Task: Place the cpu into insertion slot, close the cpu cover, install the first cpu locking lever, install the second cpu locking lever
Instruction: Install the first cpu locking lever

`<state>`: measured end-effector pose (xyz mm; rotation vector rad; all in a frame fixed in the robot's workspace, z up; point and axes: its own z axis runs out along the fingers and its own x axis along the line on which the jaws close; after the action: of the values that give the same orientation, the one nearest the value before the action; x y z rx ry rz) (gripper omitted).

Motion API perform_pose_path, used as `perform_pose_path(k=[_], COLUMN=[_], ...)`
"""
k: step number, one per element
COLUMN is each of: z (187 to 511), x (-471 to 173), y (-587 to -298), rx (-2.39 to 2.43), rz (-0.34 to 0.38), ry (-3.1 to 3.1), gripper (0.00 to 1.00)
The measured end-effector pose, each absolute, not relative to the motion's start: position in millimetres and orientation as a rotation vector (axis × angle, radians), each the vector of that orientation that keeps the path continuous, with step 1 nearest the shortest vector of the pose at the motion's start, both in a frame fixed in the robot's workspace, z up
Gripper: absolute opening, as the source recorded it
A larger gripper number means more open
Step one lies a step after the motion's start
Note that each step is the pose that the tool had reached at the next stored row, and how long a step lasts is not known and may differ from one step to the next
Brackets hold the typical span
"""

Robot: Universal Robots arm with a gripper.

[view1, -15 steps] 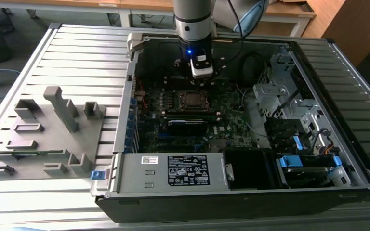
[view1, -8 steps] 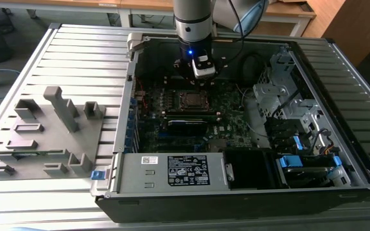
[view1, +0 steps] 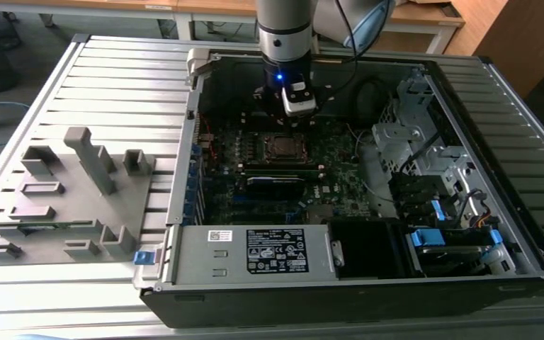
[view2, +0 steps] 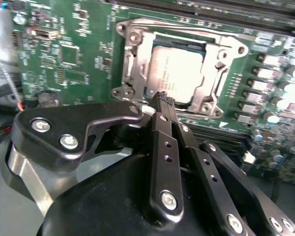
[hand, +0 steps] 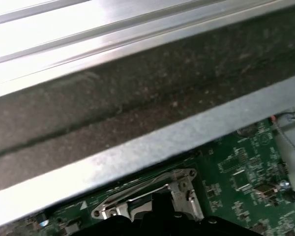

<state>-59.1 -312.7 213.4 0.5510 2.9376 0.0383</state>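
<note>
The cpu (view2: 179, 69) lies flat in the insertion slot (view2: 238, 49) on the green motherboard (view2: 73, 54). The silver cpu cover (view2: 136, 59) lies down over it, and the chip's grey top shows through the cover's window. My gripper (view2: 163, 100) hangs just above the socket's near edge, its black fingers pressed together and nothing seen between them. In the exterior view the gripper (view1: 292, 119) sits just behind the socket (view1: 282, 146), inside the open computer case. The first wrist view catches the socket's silver frame (hand: 183, 189) below the case wall.
The case's metal walls (view1: 193, 120) ring the board. A long black card (view1: 277, 180) lies in front of the socket, and the power supply (view1: 253, 249) sits nearer the front. Drive bays with blue tabs (view1: 433, 237) and cables (view1: 371, 95) fill the exterior view's right. A grey fixture rack (view1: 64, 198) stands outside the case.
</note>
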Motion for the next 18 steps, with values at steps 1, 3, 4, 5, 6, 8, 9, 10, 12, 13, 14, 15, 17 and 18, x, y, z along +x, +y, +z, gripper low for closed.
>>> perform_pose_path(k=[1, 3, 4, 5, 6, 8, 9, 10, 12, 13, 14, 15, 17, 18], z=[213.5, 213.4, 213.4, 213.3, 213.2, 213.0, 212.8, 212.6, 212.2, 212.3, 212.3, 212.3, 212.2, 212.2], x=[-59.1, -59.0, -59.0, -59.0, -59.0, -59.0, -59.0, -59.0, -59.0, -59.0, -59.0, -59.0, -59.0, -59.0], y=[-312.8, -312.7, -312.7, -312.7, -312.8, -312.7, -312.7, -312.7, -312.7, -312.7, -312.8, -312.8, -312.7, -312.7], rx=[0.551, 0.552, 0.551, 0.545, 0.527, 0.480, 0.456, 0.434, 0.400, 0.396, 0.396, 0.396, 0.396, 0.396], rz=[0.038, 0.037, 0.038, 0.038, 0.039, 0.043, 0.045, 0.047, 0.046, 0.041, 0.040, 0.040, 0.039, 0.038], ry=[2.939, 2.941, 2.941, 2.942, 2.946, 2.954, 2.958, 2.961, 2.966, 2.967, 2.967, 2.967, 2.967, 2.969], gripper=[0.10, 0.10, 0.10, 0.10, 0.10, 0.10, 0.10, 0.10, 0.10, 0.10, 0.10, 0.10, 0.10, 0.10])
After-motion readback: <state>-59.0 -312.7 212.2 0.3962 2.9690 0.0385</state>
